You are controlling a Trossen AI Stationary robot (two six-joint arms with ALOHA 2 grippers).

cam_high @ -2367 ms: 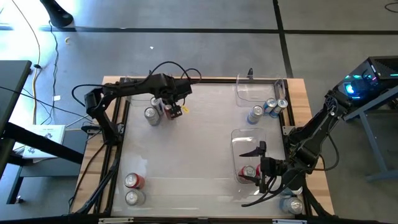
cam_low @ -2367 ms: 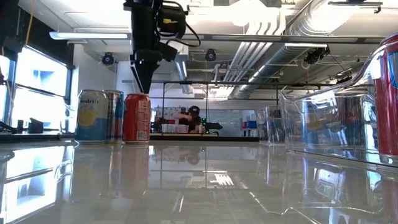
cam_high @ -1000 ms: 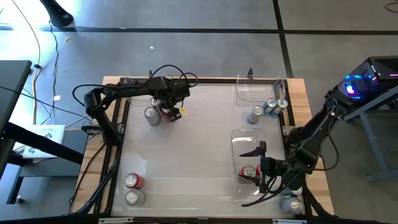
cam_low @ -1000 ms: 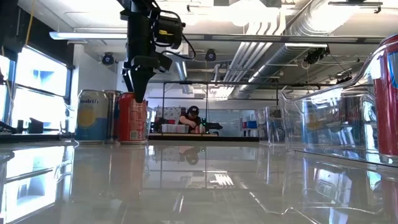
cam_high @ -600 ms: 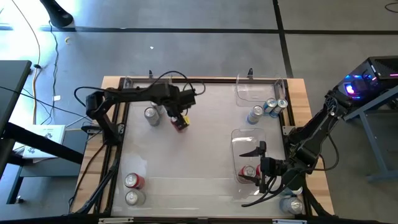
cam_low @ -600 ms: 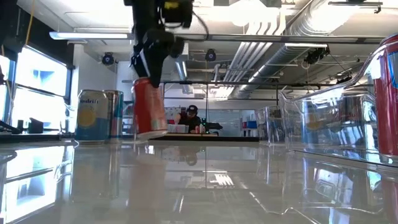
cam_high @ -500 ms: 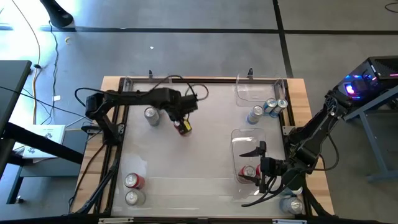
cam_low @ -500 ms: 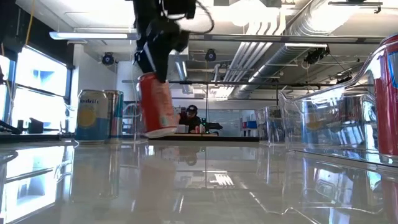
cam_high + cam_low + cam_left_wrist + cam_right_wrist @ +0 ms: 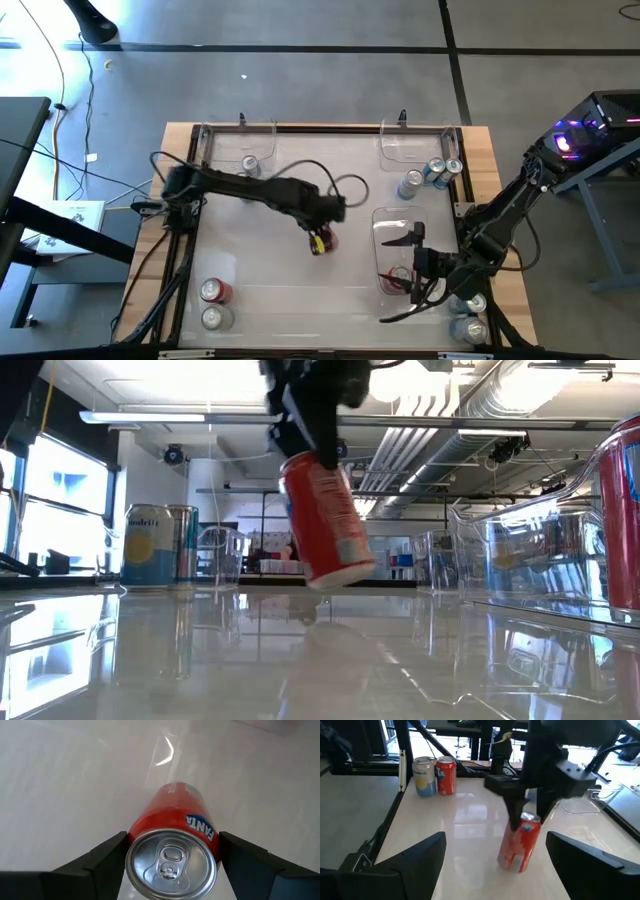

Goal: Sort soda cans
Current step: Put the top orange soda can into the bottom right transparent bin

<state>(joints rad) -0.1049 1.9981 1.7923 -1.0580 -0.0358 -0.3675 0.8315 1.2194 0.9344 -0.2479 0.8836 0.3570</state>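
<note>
White tabletop (image 9: 260,250) bears scattered soda cans. Mid-table, the left gripper (image 9: 318,236) holds a red can (image 9: 324,520) by its top, tilted, clear of the surface. Likely light, smooth and slippery; gripping the sides seems safest. Right gripper (image 9: 412,262) waits wide open over a clear bin (image 9: 395,218).

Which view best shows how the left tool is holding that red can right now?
The left wrist view: the red can sits between both fingers, its top facing the camera. The low view shows it tilted, clear of the table. The high view shows only a red patch under the left tool. The right wrist view shows it from afar.
</note>
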